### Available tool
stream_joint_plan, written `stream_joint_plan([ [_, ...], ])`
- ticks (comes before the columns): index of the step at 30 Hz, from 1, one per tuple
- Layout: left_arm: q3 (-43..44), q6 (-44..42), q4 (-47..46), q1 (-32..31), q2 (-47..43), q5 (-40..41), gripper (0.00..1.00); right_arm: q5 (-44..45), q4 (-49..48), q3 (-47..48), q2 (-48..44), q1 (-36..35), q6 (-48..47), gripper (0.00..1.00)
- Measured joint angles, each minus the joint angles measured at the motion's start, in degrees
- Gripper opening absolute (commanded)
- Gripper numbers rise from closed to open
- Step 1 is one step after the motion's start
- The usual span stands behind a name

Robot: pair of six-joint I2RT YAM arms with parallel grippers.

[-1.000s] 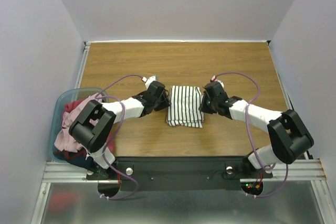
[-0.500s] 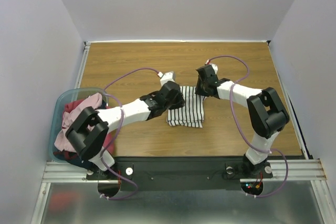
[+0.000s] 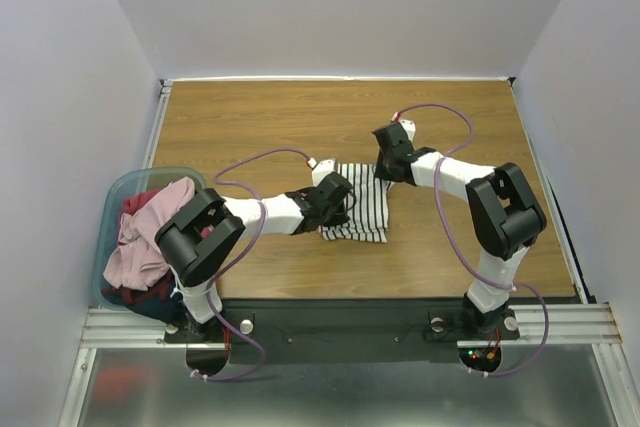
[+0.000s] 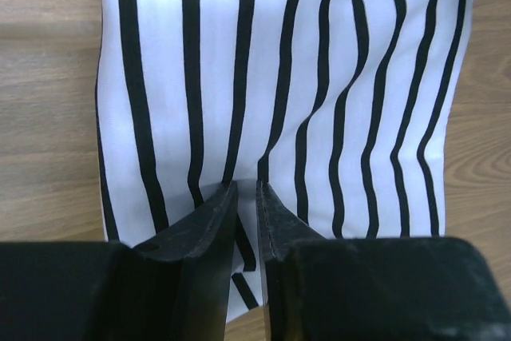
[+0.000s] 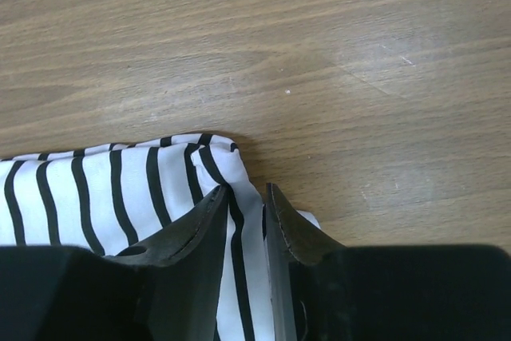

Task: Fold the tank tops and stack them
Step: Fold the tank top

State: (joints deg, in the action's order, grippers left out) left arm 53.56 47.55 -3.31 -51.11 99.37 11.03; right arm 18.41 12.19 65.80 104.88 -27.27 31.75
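Top external view: at about 8 o'clock on the brown wooden bench stands a translucent light-blue plastic tub. It holds a crumpled dusty pink tank top over dark red cloth and navy cloth. Near the bench's middle lies a folded white tank top with thin black stripes. The left end effector sits on its 9 o'clock edge. In the left wrist view its jaws are nearly together, pinching a pucker of the striped cloth where the stripes converge. The right end effector is at the top's 1 o'clock corner. In the right wrist view it is closing on that corner's edge.
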Motion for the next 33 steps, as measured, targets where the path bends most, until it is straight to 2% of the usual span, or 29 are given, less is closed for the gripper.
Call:
stream_joint_plan([
  [5, -1.49, 1.49, -3.26, -0.57, 0.11, 0.20, 0.27, -0.46, -0.09, 0.59, 2.49, 0.90, -0.04, 0.24],
  [6, -1.60, 1.75, -3.61, -0.68, 0.11, 0.17, 0.27, -0.74, -0.28, 0.68, 2.75, 1.03, 0.00, 0.20],
  [7, -1.70, 1.92, -4.00, -0.87, 0.13, 0.11, 0.27, -0.92, -0.24, 1.01, 2.80, 1.20, -0.04, 0.10],
  [9, -2.01, 2.43, -4.79, -1.14, 0.24, 0.00, 0.27, -1.33, -0.26, 1.14, 2.89, 1.44, 0.15, 0.03],
  [18, -4.55, 5.49, -10.88, -1.29, 0.66, -1.03, 0.26, -5.40, -0.42, 0.00, 1.99, 5.49, 1.55, 0.01],
  [21, -5.49, 6.56, -13.16, -1.29, 0.76, -1.73, 0.26, -8.61, -0.24, -0.24, 1.77, 7.80, 2.19, 0.12],
  [22, -5.66, 6.84, -13.79, -1.29, 0.87, -1.97, 0.26, -9.92, -0.24, -0.33, 1.75, 8.46, 2.36, 0.23],
  [24, -5.70, 7.04, -14.34, -1.29, 1.05, -2.36, 0.26, -10.95, -0.42, -0.87, 1.36, 9.31, 2.47, 0.30],
  [25, -5.70, 7.04, -14.38, -1.29, 1.07, -2.49, 0.26, -11.26, -0.44, -1.31, 1.07, 9.57, 2.58, 0.41],
  [28, -5.68, 6.93, -14.34, -1.33, 1.05, -3.10, 0.29, -11.32, -0.15, -2.71, -0.72, 10.29, 2.56, 0.57],
  [31, -4.68, 5.70, -13.03, -1.51, 0.85, -3.80, 0.41, -11.13, 0.24, -4.81, -5.05, 10.56, 2.45, 0.60],
  [33, -3.52, 4.39, -11.08, -1.77, 0.15, -4.33, 0.43, -11.23, 0.81, -6.08, -9.07, 10.73, 2.38, 0.60],
])
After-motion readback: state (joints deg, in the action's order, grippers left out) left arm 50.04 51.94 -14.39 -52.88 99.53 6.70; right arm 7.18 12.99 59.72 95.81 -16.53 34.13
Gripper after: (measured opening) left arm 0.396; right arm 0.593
